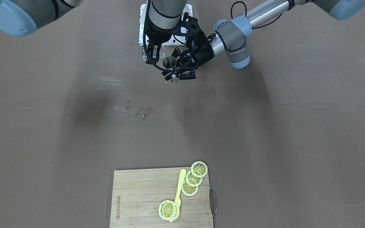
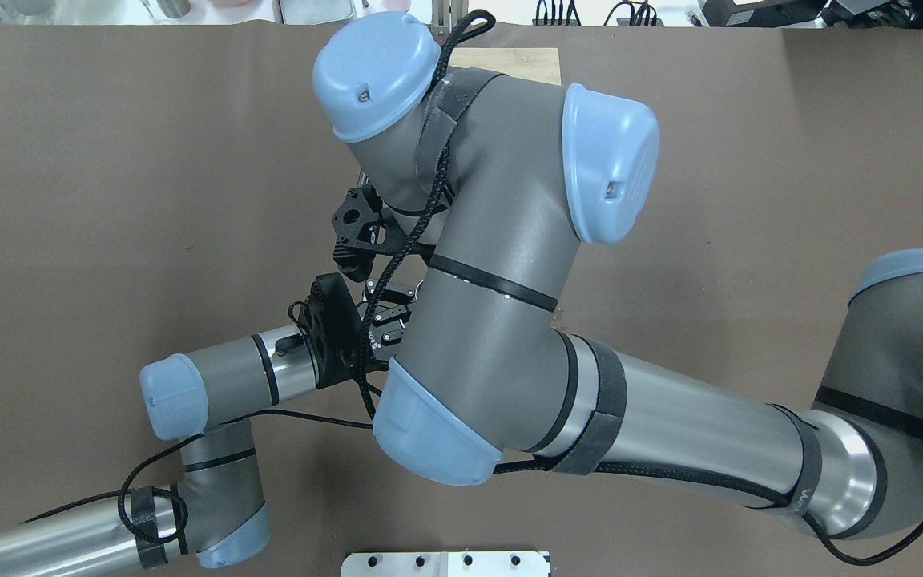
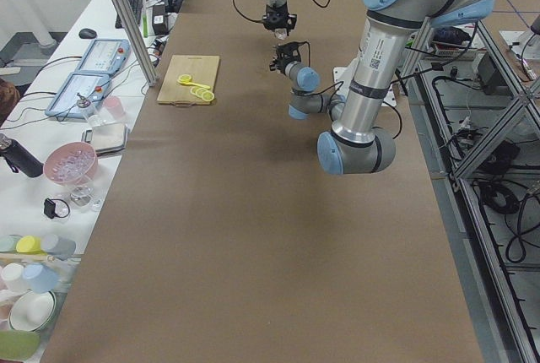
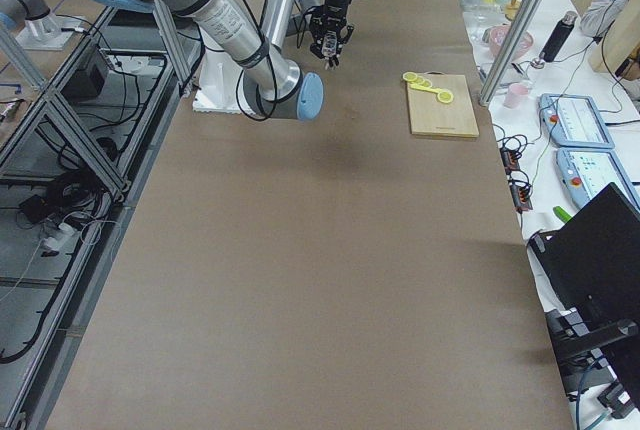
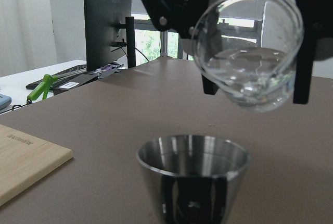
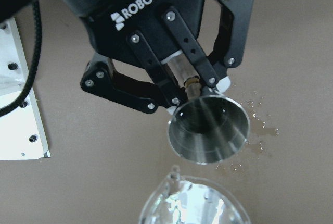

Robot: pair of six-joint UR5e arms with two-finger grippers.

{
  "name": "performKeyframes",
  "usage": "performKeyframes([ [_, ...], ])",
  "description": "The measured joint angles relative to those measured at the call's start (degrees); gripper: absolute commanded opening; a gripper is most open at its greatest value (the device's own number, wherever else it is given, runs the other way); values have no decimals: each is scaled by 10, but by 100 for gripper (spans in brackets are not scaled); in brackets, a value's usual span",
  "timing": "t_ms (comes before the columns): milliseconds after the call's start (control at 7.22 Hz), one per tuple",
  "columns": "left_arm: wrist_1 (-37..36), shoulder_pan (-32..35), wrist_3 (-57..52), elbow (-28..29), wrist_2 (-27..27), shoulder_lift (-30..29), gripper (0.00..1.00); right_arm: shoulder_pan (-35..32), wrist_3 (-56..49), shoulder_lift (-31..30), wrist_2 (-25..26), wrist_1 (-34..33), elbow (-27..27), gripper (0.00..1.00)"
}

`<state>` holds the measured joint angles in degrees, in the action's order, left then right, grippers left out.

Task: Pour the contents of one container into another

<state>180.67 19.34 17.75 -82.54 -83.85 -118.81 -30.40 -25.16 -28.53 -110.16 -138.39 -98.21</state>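
At 1 o'clock above the jigger [image 5: 192, 174], which the left hand [image 6: 200, 86] clamps at its waist, the right hand [image 5: 255, 94] grips the tilted cup [image 5: 244, 52], water inside. Its lip seems off the rim's centre, so tipping further may spill water onto the bench [image 1: 265, 126], adding to the droplets [image 1: 138, 109].

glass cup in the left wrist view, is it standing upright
No, the glass cup hangs steeply tilted in the air above the jigger.
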Motion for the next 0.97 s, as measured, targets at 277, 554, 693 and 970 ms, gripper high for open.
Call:
performKeyframes([
  [277, 0, 1, 0, 0, 0, 0, 0, 3, -9, 12, 7, 0, 17, 0],
  [554, 0, 1, 0, 0, 0, 0, 0, 2, -19, 14, 13, -2, 23, 0],
  [693, 0, 1, 0, 0, 0, 1, 0, -2, -25, 14, 15, -3, 24, 0],
  [970, 0, 1, 0, 0, 0, 1, 0, -8, -33, 14, 15, -4, 27, 0],
])
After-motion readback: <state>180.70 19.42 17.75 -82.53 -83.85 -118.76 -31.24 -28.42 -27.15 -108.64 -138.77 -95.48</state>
